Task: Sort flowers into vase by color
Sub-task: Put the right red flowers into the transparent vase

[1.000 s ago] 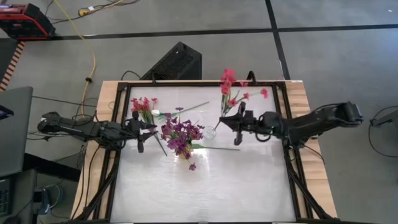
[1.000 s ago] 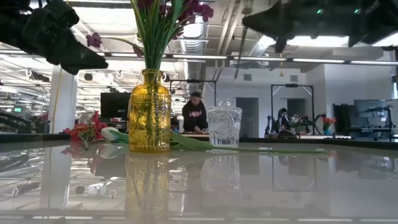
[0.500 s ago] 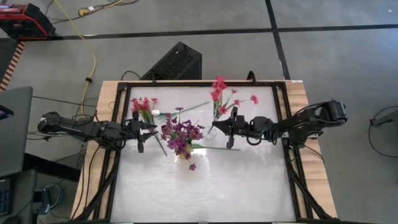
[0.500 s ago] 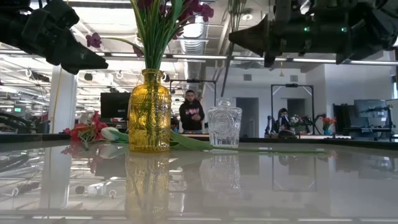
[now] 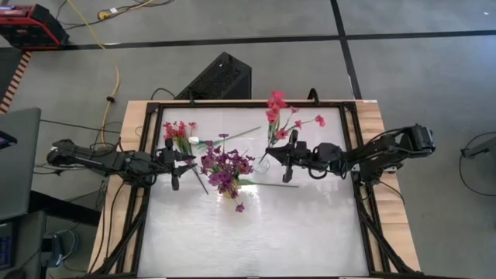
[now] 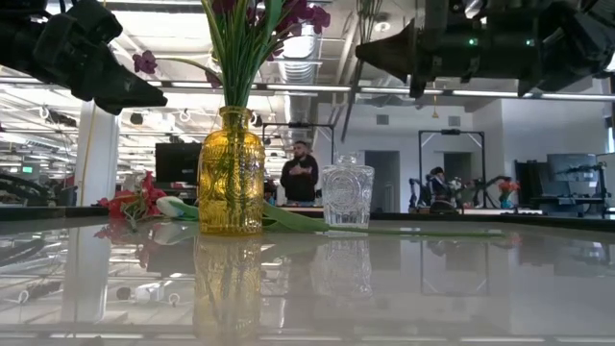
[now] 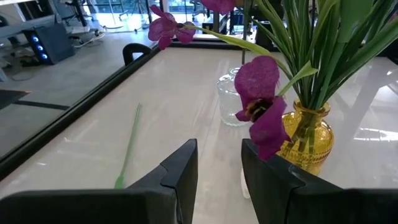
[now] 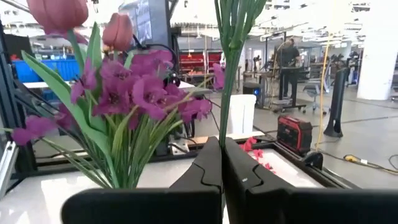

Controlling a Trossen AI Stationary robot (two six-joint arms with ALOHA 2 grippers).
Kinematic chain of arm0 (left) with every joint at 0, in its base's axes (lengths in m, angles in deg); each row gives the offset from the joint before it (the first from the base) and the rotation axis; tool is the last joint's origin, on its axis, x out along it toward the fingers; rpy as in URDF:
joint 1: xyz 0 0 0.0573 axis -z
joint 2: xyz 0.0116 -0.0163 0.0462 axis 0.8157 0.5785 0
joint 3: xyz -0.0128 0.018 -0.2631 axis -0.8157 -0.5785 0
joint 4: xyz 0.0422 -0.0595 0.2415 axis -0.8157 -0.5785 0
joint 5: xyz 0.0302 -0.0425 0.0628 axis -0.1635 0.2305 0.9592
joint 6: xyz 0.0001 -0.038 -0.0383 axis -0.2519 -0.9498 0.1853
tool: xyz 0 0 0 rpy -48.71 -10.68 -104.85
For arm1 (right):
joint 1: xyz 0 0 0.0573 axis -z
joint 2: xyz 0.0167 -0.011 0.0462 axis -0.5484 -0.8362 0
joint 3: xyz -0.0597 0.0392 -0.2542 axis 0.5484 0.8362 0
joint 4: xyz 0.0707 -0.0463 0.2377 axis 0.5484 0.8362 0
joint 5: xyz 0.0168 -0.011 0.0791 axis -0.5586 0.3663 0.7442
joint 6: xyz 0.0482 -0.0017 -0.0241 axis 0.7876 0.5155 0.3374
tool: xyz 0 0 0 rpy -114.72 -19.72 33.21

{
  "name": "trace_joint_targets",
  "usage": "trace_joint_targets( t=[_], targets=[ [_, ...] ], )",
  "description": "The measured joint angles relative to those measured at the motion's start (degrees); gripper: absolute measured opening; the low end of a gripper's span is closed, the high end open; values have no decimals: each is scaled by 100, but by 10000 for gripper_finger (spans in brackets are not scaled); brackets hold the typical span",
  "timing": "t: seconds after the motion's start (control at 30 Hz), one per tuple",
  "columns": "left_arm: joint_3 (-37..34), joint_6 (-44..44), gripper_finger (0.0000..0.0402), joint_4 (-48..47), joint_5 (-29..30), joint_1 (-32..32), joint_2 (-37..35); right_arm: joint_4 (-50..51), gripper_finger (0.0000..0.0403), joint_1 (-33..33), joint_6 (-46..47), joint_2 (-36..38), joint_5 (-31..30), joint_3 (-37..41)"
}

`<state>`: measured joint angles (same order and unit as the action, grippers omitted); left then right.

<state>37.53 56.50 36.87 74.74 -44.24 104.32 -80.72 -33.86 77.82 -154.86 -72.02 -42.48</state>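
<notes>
A yellow vase point(image 5: 225, 172) point(image 6: 231, 173) holds purple flowers point(image 8: 140, 90). Just to its right stands a clear glass vase point(image 5: 263, 164) point(image 6: 346, 193). My right gripper point(image 5: 284, 154) point(image 8: 222, 148) hovers level beside the glass vase, shut on a red-pink sprig point(image 5: 279, 115). More red-pink flowers point(image 5: 178, 130) lie flat at the far left. Two loose green stems point(image 5: 271, 184) point(image 7: 129, 146) also lie flat on the table. My left gripper point(image 5: 177, 160) point(image 7: 219, 163) hangs open and empty, left of the yellow vase. My right gripper pinches the red-pink sprig's bunched green stems point(image 8: 224, 121) between its two fingers, well below the blooms. The fingers come in level from the table's right and lie across the stems. The sprig stands roughly upright, clear of the table, its lower stem ends point(image 6: 348, 120) hanging above the glass vase.
A black frame point(image 5: 353, 155) borders the glossy white tabletop. The near half of the table point(image 5: 256, 232) is free room. In the low view, a person point(image 6: 303, 173) stands in the room far behind the table.
My right gripper has moved toward the table's left and a little down, carrying the red-pink sprig toward the clear glass vase. The sprig has stayed upright in the shut fingers. Most of the move came early; since then it has almost held still.
</notes>
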Motion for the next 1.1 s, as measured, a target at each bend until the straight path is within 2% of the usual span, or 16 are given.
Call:
trace_joint_targets(
  t=[0.37, 0.87, 0.97, 1.1],
  targets=[
    [2, -4, 114, -5, -11, 0, -1, 646, 30, 37, 105, -133, 4, -4],
    [2, -39, 114, -18, -9, 0, -1, 938, 196, 37, 269, -118, 185, -4],
    [2, -39, 114, -38, -9, 0, 0, 1440, 223, 74, 431, -35, 388, -8],
    [2, -39, 114, -61, -7, 0, -1, 3015, 243, 114, 557, 260, 433, -319]
  ],
)
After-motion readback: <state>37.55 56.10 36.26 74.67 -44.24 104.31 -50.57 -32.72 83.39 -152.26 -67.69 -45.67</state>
